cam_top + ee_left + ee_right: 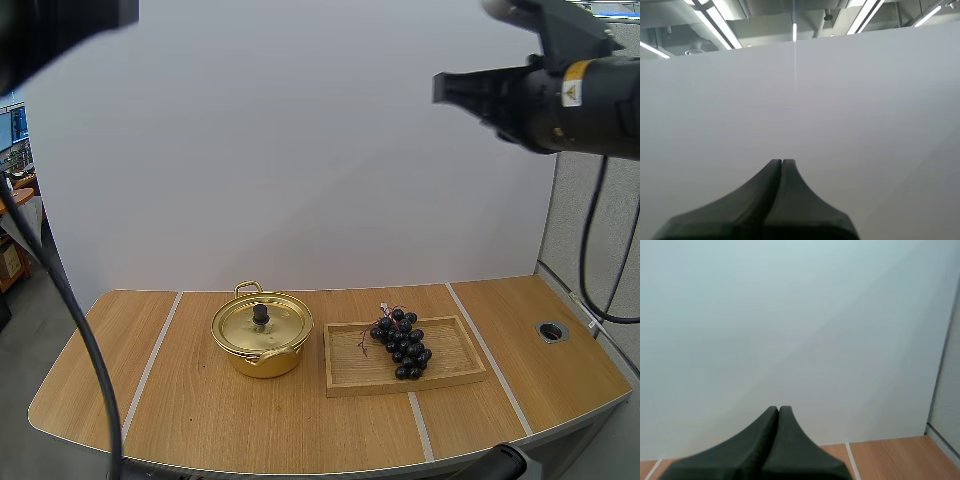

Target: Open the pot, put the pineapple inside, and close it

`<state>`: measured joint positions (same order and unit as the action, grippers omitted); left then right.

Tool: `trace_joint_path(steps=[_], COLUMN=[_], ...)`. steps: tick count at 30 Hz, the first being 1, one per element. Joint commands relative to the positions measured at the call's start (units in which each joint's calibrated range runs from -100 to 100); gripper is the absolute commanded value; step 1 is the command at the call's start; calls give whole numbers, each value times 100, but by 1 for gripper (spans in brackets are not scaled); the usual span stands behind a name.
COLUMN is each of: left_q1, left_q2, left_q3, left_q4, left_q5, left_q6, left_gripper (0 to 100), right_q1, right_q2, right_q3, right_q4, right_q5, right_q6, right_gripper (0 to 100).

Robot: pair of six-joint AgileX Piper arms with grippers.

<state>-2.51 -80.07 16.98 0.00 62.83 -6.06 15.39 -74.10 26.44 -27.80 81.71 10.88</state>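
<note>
A gold pot (pixel 262 347) with two handles stands on the wooden table, its lid (pixel 260 325) on, with a black knob in the middle. To its right a bunch of dark grapes (pixel 401 342) lies in a wooden tray (pixel 450 370). My right gripper (pixel 440 88) hangs high above the table, well over the tray, pointing left. In the right wrist view my right gripper (pixel 778 410) is shut on nothing, its fingers together as one wedge, facing the white wall. My left gripper (pixel 782 162) is likewise shut on nothing, aimed at the wall.
The table (pixel 200 420) has pale strips across it and a round cable hole (pixel 551 330) at the far right. A white wall (pixel 300 150) stands behind. Bare wood lies left of the pot and in front of pot and tray.
</note>
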Motion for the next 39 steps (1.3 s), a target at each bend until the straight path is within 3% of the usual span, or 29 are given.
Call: trace_joint_path(steps=[1,8,15,19,27,35,39], left_q1=[-13,-13,-13,-13,-13,-13,-13], left_q2=[-839,-1678,-1915,-1915,-1915,-1915,-1915], left_q3=[1445,2437,3286,3732,5181,6336,6915], left_q4=[76,76,76,76,76,76,76], left_q5=[-667,-1393,-1564,-1571,-2734,-2788,-3637], left_q6=[-210,-429,-437,-437,-448,-428,-428], left_gripper=[0,0,0,0,0,0,0], right_q1=[-352,-606,-1015,-1181,-1191,-1191,-1191], right_q2=[-598,-1735,-2590,-2590,-2590,-2590,-2590], right_q3=[59,1113,2315,2934,4291,5286,5835], right_q4=[19,19,423,917,973,1175,1297], right_q5=[-193,-855,-2044,-2460,-4192,-4550,-5174], right_q6=[38,38,-60,-376,-786,-786,-796], right_gripper=[0,0,0,0,0,0,0])
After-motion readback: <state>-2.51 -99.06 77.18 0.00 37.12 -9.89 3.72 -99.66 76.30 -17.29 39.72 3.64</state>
